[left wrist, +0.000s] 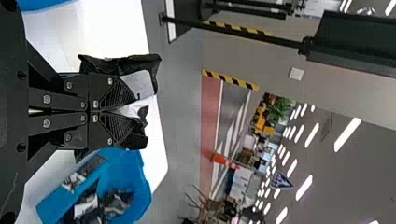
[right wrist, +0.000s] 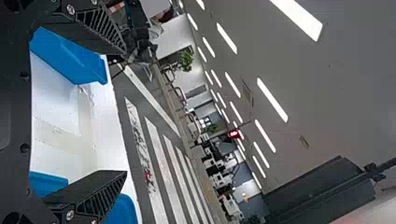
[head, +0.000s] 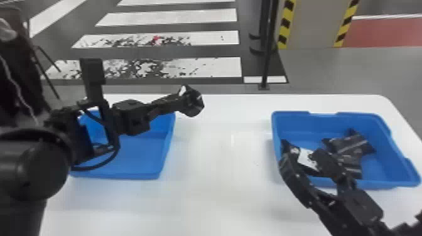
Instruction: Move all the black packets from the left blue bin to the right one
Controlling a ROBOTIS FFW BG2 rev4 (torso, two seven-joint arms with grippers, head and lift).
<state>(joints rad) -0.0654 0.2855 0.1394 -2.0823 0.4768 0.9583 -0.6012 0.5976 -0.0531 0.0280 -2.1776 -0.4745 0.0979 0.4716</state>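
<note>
In the head view, my left gripper (head: pixel 179 102) is shut on a black packet (head: pixel 195 102), held over the table beside the left blue bin (head: pixel 146 173). The left wrist view has my left gripper (left wrist: pixel 119 111) pinching this black packet (left wrist: pixel 152 74), which has a white patch. My right gripper (head: pixel 306 157) is at the near left side of the right blue bin (head: pixel 386 183). Its fingers stand apart, with a white-labelled packet (head: pixel 309 160) lying in the bin beyond them. More black packets (head: pixel 353 143) lie there. In the right wrist view, my right gripper (right wrist: pixel 125 112) holds nothing.
The white table (head: pixel 219 163) spans the gap between the two bins. Behind its far edge stands a black pole (head: pixel 267 59) on the floor. My left arm reaches across the left bin and hides part of it.
</note>
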